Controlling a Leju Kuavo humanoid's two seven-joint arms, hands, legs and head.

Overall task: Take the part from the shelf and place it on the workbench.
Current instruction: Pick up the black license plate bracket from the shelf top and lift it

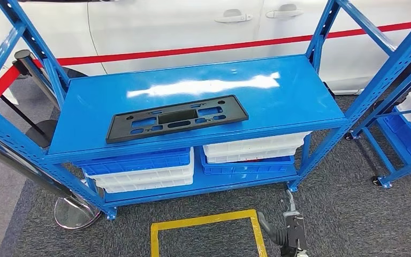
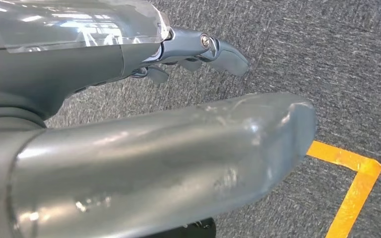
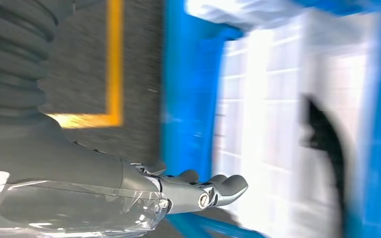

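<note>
- Black plate-holder part (image 1: 176, 118) lies flat on the blue shelf (image 1: 299, 91) top, toward nine o'clock of centre.
- Left hand (image 2: 198, 49) and right hand (image 3: 198, 191) hang empty, fingers loosely extended.
- Risk: the thin, flat part may slide away instead of lifting.

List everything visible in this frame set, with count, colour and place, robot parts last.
Part: one, black, flat on the top shelf, left of centre.
Shelf rack: one, blue, facing the robot.
Second rack: one, blue, at the right.
Crates: several, blue and white, stacked on the lower shelf.
Car: one, white with a red barrier belt in front of it, behind the rack.
Floor tape: yellow outline on grey carpet.
Stanchion base: one, chrome, lower left.
Left hand: grey, over carpet, holding nothing.
Right hand: grey, near the lower shelf, holding nothing.
</note>
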